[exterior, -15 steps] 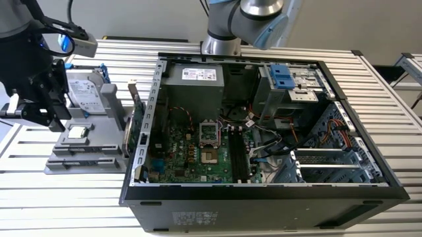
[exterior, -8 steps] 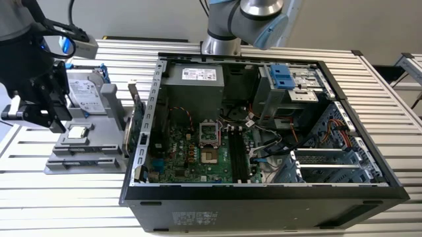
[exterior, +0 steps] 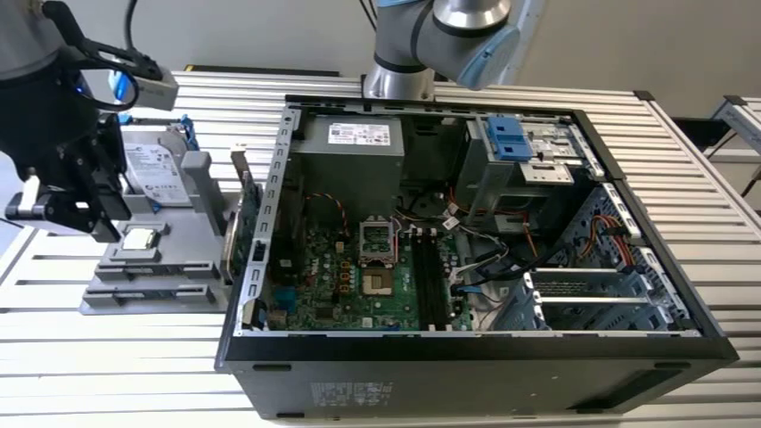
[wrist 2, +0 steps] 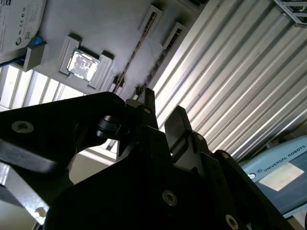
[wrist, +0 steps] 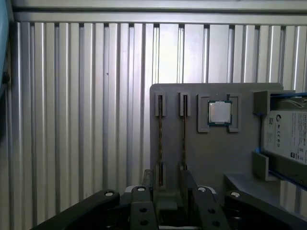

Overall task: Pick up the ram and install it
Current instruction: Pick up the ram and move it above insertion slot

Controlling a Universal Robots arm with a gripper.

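Edgewise, ram (wrist: 183, 139) in gray holder (wrist: 211, 158)

I see a grey plastic tray (exterior: 155, 290) beside the open black computer case (exterior: 476, 374), bearing a square silver processor chip (exterior: 141, 239) and a blue-framed silver hard drive (exterior: 152, 169)

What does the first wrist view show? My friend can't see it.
The open gripper hovers near a grey tray holding two ram sticks on edge, a processor chip and a hard drive. The tray sits on a ribbed metal table.
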